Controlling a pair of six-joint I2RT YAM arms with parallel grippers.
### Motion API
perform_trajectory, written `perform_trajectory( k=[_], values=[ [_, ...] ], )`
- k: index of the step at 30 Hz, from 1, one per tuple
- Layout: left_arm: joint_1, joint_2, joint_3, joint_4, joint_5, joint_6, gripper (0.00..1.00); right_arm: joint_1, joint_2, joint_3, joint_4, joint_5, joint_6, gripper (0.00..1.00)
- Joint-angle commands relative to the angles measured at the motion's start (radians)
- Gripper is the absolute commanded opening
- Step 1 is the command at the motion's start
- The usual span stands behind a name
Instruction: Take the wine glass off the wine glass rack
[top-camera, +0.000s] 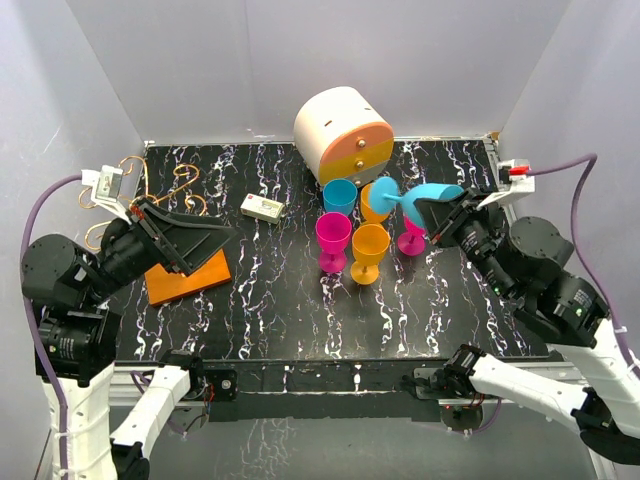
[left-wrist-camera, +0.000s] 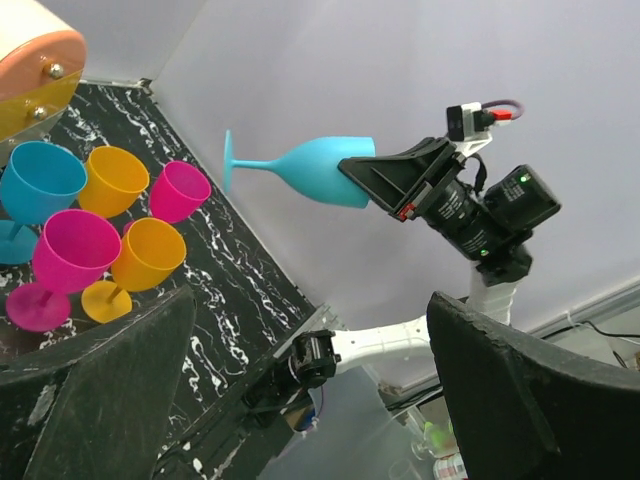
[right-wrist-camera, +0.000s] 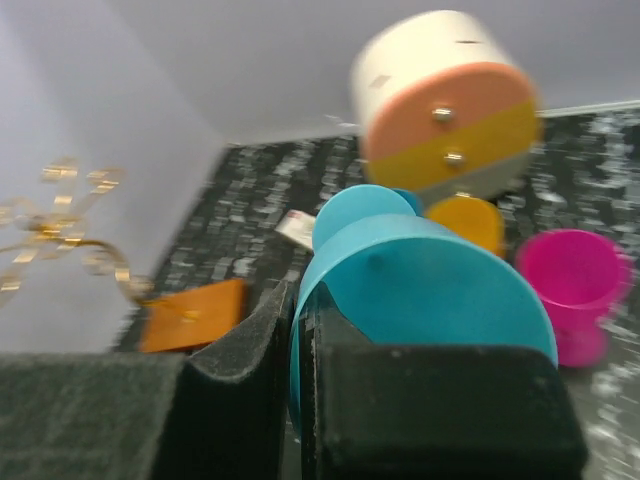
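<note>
My right gripper (top-camera: 437, 211) is shut on the rim of a blue wine glass (top-camera: 420, 196) and holds it on its side above the table, foot pointing left. The same glass fills the right wrist view (right-wrist-camera: 420, 290), one finger inside the bowl and one outside. It also shows in the left wrist view (left-wrist-camera: 300, 170). The wine glass rack has an orange base plate (top-camera: 190, 278) and golden wire hooks (top-camera: 135, 185) at the far left; no glass hangs on it. My left gripper (top-camera: 215, 237) is open and empty above the rack's base.
Several upright wine glasses, blue (top-camera: 339, 200), pink (top-camera: 333, 240) and orange (top-camera: 369, 252), stand mid-table. A white-and-orange round drawer cabinet (top-camera: 343, 133) stands at the back. A small white box (top-camera: 263, 208) lies left of the glasses.
</note>
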Motion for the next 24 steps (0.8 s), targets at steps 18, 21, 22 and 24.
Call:
perform_trajectory(
  k=[18,21,22,24],
  values=[
    [0.005,0.028,-0.002,-0.051,-0.015,0.047,0.99,-0.018,0.382,0.277,-0.803,0.261,0.067,0.0],
    [0.005,0.022,0.004,-0.065,-0.018,0.051,0.99,-0.027,0.393,0.189,-0.722,0.245,0.073,0.0],
    [0.004,0.02,0.002,-0.069,-0.018,0.05,0.99,-0.035,0.392,0.155,-0.679,0.23,0.063,0.0],
    [0.005,0.017,0.001,-0.079,-0.019,0.048,0.99,-0.067,0.392,0.109,-0.619,0.197,0.065,0.0]
  ],
)
